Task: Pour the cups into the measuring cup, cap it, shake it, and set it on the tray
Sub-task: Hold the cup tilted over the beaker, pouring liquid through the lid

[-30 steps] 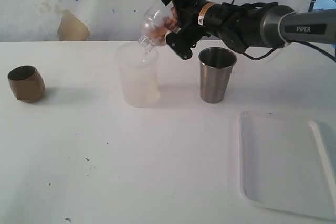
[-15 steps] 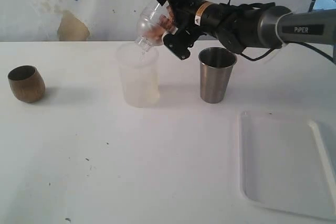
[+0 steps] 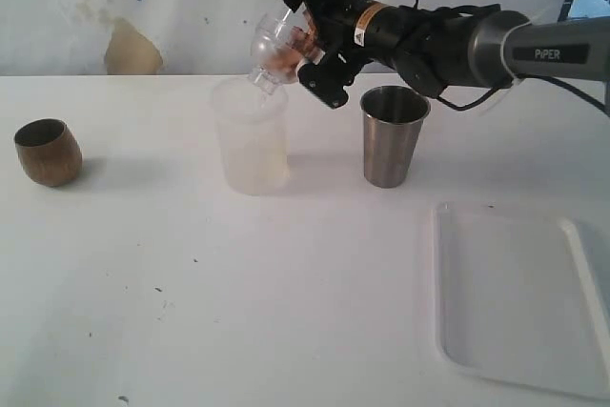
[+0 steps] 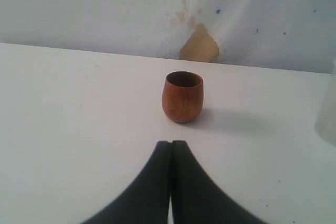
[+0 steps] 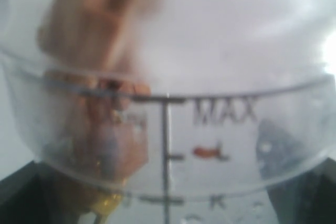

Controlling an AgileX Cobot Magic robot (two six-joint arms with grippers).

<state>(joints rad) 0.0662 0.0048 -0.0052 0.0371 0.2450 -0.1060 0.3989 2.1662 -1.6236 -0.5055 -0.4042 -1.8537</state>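
Right gripper is seen with its jaws spread wide around the measuring cup. The cup is held steeply tipped, its lower end at the rim of the frosted cup toward the back of the table. Left gripper is closed on nothing and pointed at the brown cup.

The tray, lying flat at the near right, is judged light and stiff.

The measuring cup is judged light, thin-walled, smooth and likely slippery. A grip across the middle of its body is advised, firm but not crushing. Brownish contents can be made out inside it.

The steel tumbler, standing just right of the frosted cup, is judged rigid and slick, best taken around its mid-height.

The brown cup, well apart at the far left, is judged light and rounded, best clasped across its widest part.

"PiPER" is read on the right arm. "MAX" is read beside the graduation marks on the measuring cup. The arm's orange label cannot be read.
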